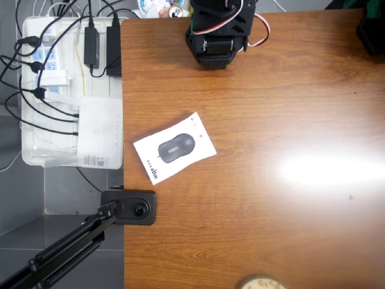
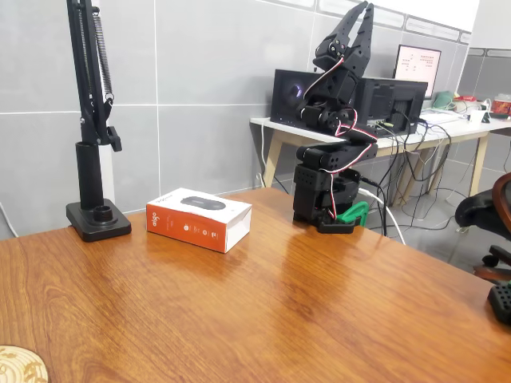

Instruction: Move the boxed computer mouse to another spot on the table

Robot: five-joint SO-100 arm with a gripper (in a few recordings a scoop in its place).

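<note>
- My claw (image 2: 363, 9) points straight up above my folded arm in the fixed view, its two fingers close together near the tips with nothing between them; I read it as together and empty.
- My arm sits tucked over its black base (image 2: 323, 195) at the far edge of the table (image 2: 263, 319), well apart from anything I must handle. From overhead, that base (image 1: 213, 45) shows at the top edge of the table.
- The mouse box (image 2: 200, 219) lies flat on the wood, white top up with the dark mouse pictured on it and its orange side facing the fixed camera. From overhead the mouse box (image 1: 174, 147) is turned at a slant, close to the table's left edge.
- Just beside the box stands the black foot of a camera stand (image 2: 98, 219), clamped at that same edge.
- Beyond the table edge, overhead, is a white tray (image 1: 33, 159) with power strips and cables.
- As I judge it, the job has not begun: this is the resting pose before the reach.
- Next I must unfold, open the claw wide, and come down across the box's narrower width, matching its slant.
</note>
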